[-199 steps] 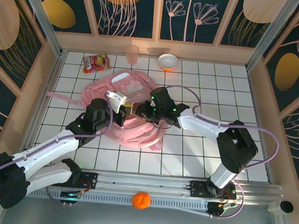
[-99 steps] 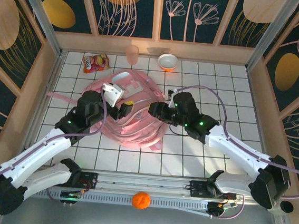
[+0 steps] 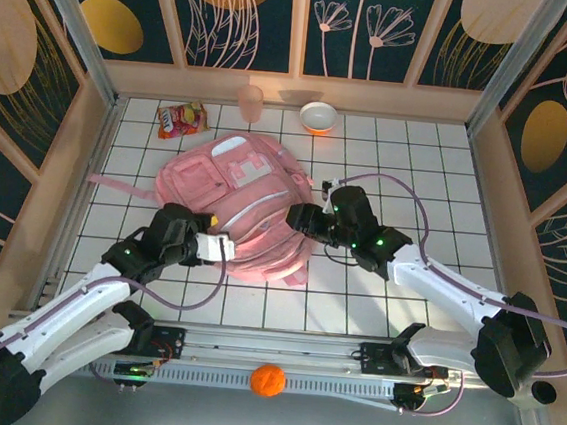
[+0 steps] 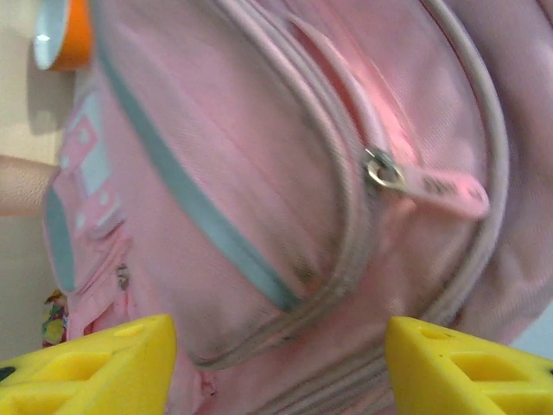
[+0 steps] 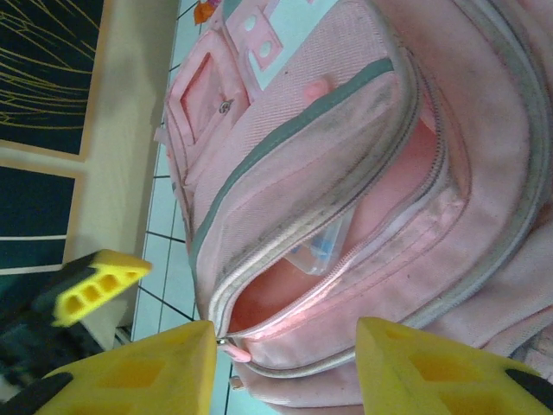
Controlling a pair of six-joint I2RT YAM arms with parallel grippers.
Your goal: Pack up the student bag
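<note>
Top external view: the student bag (image 3: 240, 198) is seen lying flat mid-table, toward 11 o'clock. The left gripper (image 4: 276, 346) and right gripper (image 5: 285, 337) are held open, empty. A pocket (image 5: 363, 251) is seen unzipped with something inside, so zipping is likely not yet done.

Counting from where I stand: one student bag (image 3: 239, 203), the single pink backpack on the counter (image 3: 389, 162). Beyond it are three small things, one of each kind: one snack packet (image 3: 182, 119), one pink cup (image 3: 251, 100) and one white bowl (image 3: 318, 116) with an orange outer wall. One orange ball (image 3: 267, 380) makes four loose items besides the bag. Then two robot arms, the left arm (image 3: 95, 290) and the right arm (image 3: 438, 280), each with one pair of jaws, two yellow fingers (image 4: 86, 363) to a pair.
</note>
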